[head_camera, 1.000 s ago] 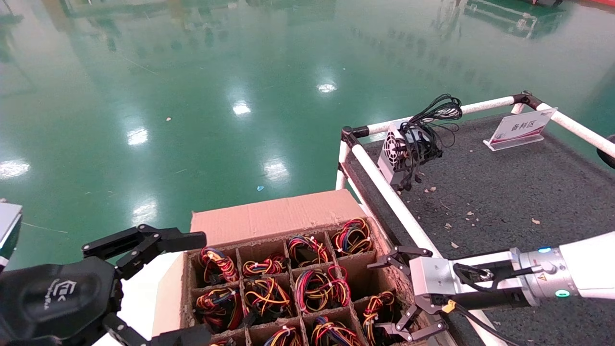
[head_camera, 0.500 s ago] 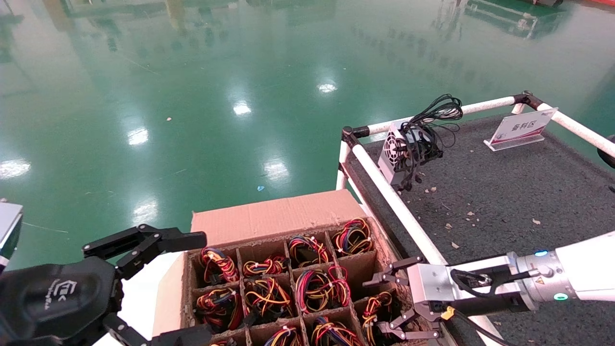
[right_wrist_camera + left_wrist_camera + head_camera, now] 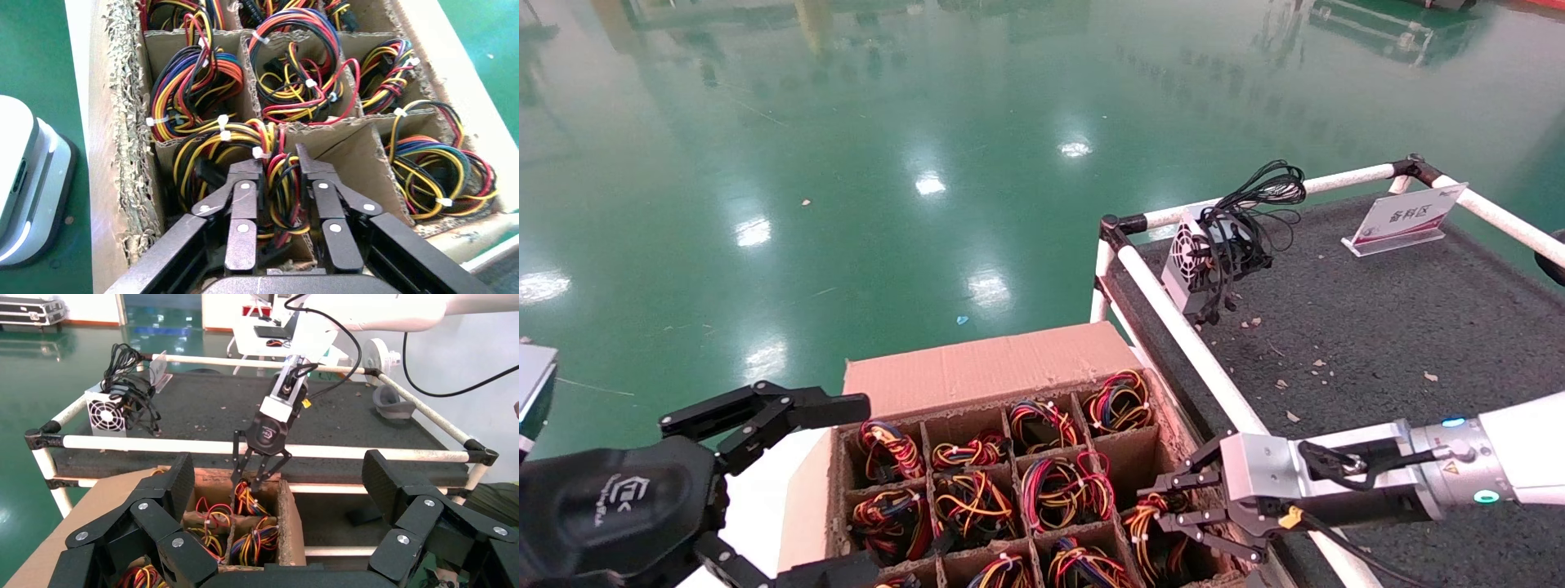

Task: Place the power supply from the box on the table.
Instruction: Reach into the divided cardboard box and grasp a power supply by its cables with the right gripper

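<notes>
You see the box of rough, frayed brown cardboard, the table topped in matt speckled felt, and a glossy green floor.

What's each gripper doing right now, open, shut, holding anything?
Left gripper: open, empty, parked beside the box.
Right gripper: closing on the power supply's wire bundle, down in a cell.

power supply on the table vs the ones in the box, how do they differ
The power supply on the table shows its metal case and round fan grille; those in the box show only wires. Its cables are all black; theirs are red, yellow, orange and black. It stands in the open; the right end effector is closing on one boxed bundle.
</notes>
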